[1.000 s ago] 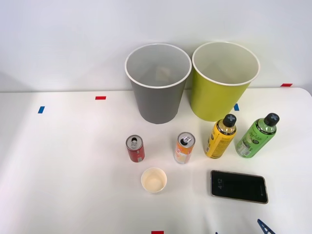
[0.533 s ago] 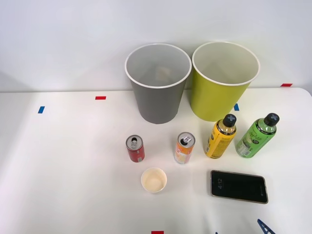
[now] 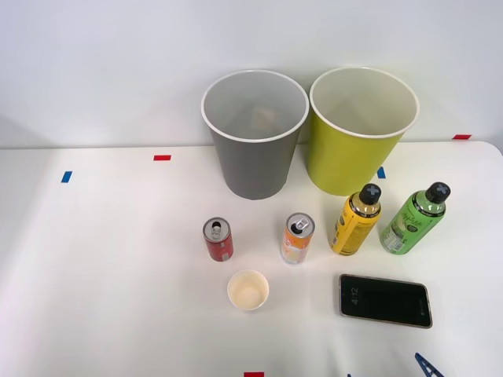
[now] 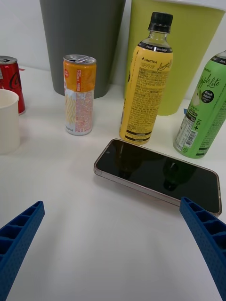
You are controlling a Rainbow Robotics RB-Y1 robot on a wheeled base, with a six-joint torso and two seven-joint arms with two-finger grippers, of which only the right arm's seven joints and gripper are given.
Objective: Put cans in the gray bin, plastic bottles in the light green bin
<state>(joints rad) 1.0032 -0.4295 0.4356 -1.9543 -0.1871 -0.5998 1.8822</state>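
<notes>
- Right now the right gripper point(image 4: 113, 244) hangs low over the counter point(image 3: 110, 259) near its front edge, its blue fingers point(image 4: 19, 240) spread wide with nothing between them.
- Just ahead of the fingers lies a dark phone point(image 4: 157, 175), flat on the counter.
- Beyond the phone stand the yellow bottle point(image 4: 145, 82) and the green bottle point(image 4: 201, 113), both upright; the orange-and-white can point(image 4: 79, 94) stands beside the yellow bottle, then the red can point(image 3: 218, 239), with a cream paper cup point(image 3: 248, 290) in front of them.
- At the back, the gray bin point(image 3: 254, 133) and the light green bin point(image 3: 361, 129) stand side by side, nearly touching; I see nothing inside either.
- Judging by this, no sorting is done yet; the step in hand is the approach to a first pick, likely the yellow bottle, the nearest one.
- That move calls for passing above the phone, then closing around the bottle's body.
- Room is tight between yellow bottle and can; the green bottle stands nearer the counter's right edge, while the counter's left is open.
</notes>
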